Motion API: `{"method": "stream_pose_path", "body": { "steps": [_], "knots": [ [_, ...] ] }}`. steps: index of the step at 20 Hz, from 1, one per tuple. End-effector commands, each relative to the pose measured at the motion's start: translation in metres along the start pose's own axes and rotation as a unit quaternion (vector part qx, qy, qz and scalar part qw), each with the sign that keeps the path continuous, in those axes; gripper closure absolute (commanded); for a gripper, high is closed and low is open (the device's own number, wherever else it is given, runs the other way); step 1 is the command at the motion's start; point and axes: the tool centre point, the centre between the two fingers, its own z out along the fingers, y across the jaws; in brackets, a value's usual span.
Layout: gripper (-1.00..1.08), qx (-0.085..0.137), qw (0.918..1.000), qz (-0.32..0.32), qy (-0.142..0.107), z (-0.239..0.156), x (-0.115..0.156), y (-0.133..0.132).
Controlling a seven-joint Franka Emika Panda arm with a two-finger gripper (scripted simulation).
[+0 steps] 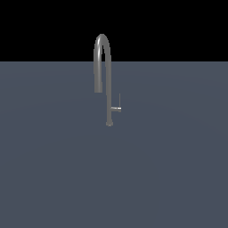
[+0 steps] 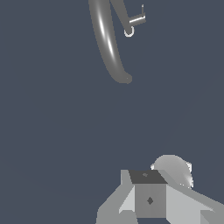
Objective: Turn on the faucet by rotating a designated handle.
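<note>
You've got a flat slate-blue floor (image 1: 53, 178), plain and matte, no seams or marks, running to a straight horizon against black bkgd in the exterior view. Only thing standing on it: the faucet (image 1: 109, 80), upright, base planted approx. center of the surface. Its handle (image 1: 117, 106) sticks out low on the stem toward the exterior view's right, w/ thin rod pointing up. Wrist view shows same bare surface (image 2: 52, 131) under the faucet (image 2: 107, 43).
</note>
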Motion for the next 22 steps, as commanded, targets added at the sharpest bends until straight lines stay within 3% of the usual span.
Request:
{"method": "stream_pose_path", "body": {
  "steps": [1,7,12,17,22],
  "knots": [
    [1.08,0.022,0.9994,0.021,-0.017,0.001,0.017,-0.002],
    [1.08,0.076,0.9928,0.072,-0.059,0.007,0.058,-0.005],
    [1.08,0.123,0.9812,0.115,-0.094,0.014,0.092,-0.005],
    [1.08,0.171,0.9633,0.16,-0.131,0.024,0.128,-0.002],
    [1.08,0.221,0.938,0.206,-0.17,0.038,0.164,0.003]
  ]
}}
